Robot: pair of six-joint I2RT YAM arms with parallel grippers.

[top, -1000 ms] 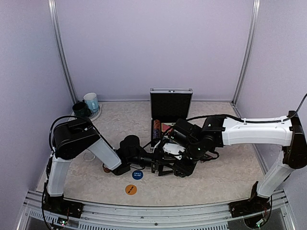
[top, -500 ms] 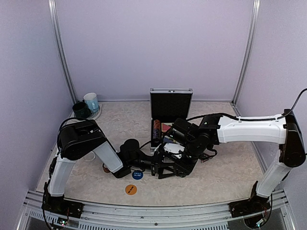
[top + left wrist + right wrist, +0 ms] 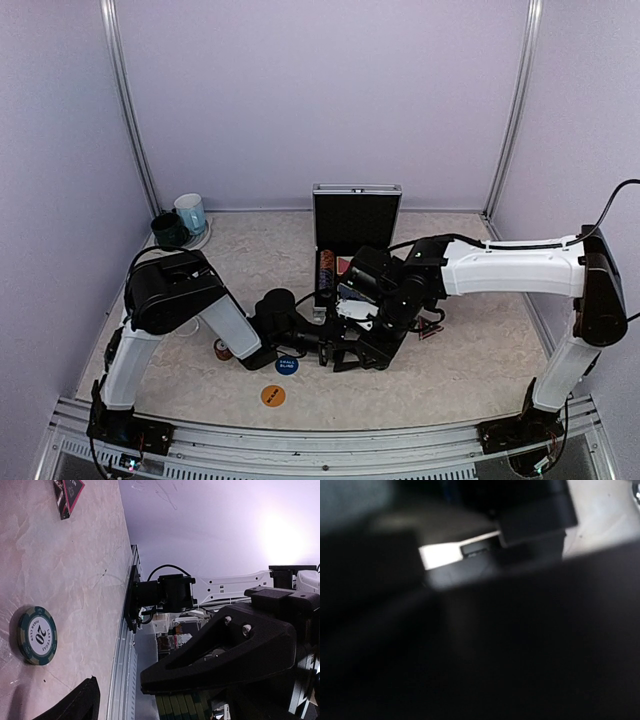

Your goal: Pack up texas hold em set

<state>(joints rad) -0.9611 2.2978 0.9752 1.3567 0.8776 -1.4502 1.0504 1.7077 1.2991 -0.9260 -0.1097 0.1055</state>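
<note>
The silver case (image 3: 357,215) stands open at the back middle, with chip stacks (image 3: 326,270) and a red card deck (image 3: 347,265) in its base. My left gripper (image 3: 330,352) is low over the table, its jaws apart; one finger (image 3: 75,705) shows at the bottom left. A green chip stack (image 3: 182,707) sits between them against a black finger (image 3: 225,650) of my right gripper (image 3: 362,350). The right wrist view is dark. A single green chip (image 3: 37,635) and the dark triangular marker (image 3: 67,495) lie on the table. The blue button (image 3: 287,365) and the orange button (image 3: 273,396) lie in front.
A small chip stack (image 3: 222,349) stands beside the left arm. A dark green mug (image 3: 170,229) and a light blue mug (image 3: 190,212) stand at the back left. The metal rail (image 3: 300,440) runs along the near edge.
The left arm has sunk slightly, uncovering more of the small chip stack beside it. The right gripper has sunk slightly.
</note>
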